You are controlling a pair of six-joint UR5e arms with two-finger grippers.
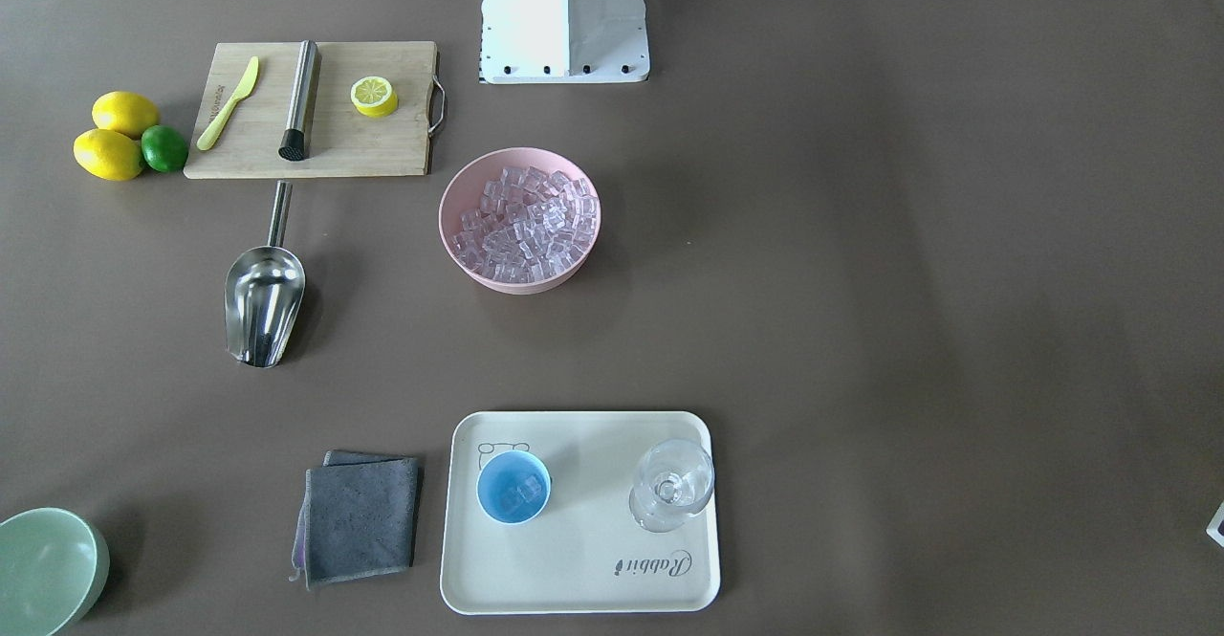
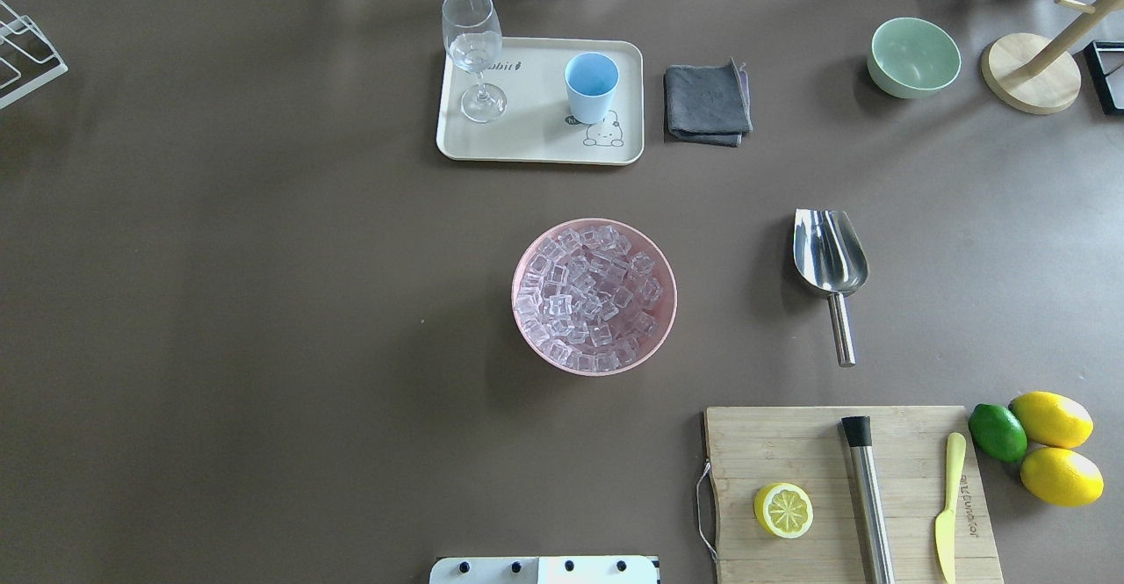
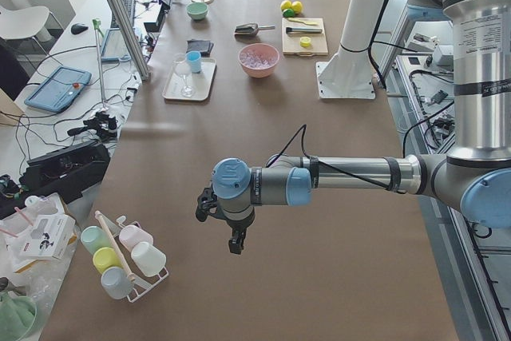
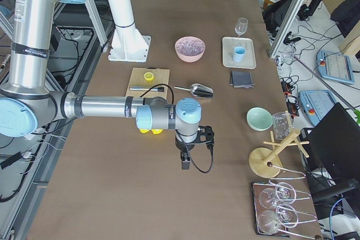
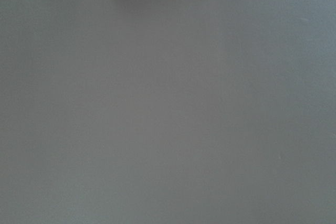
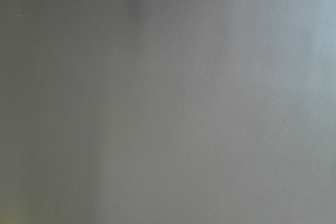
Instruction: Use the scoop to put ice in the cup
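The ice fills a pink bowl at the table's middle. The light-blue cup stands on a cream tray. In the front-facing view the cup holds a few cubes. The steel scoop lies flat on the table right of the bowl, its handle pointing towards the robot. My left gripper hangs over bare table far off to the left. My right gripper hangs over bare table far off to the right. Both show only in the side views, so I cannot tell if they are open or shut.
A stemmed glass shares the tray. A grey cloth lies beside it and a pale green bowl stands further right. A cutting board carries a lemon half, a steel cylinder and a yellow knife. Lemons and a lime lie beside it.
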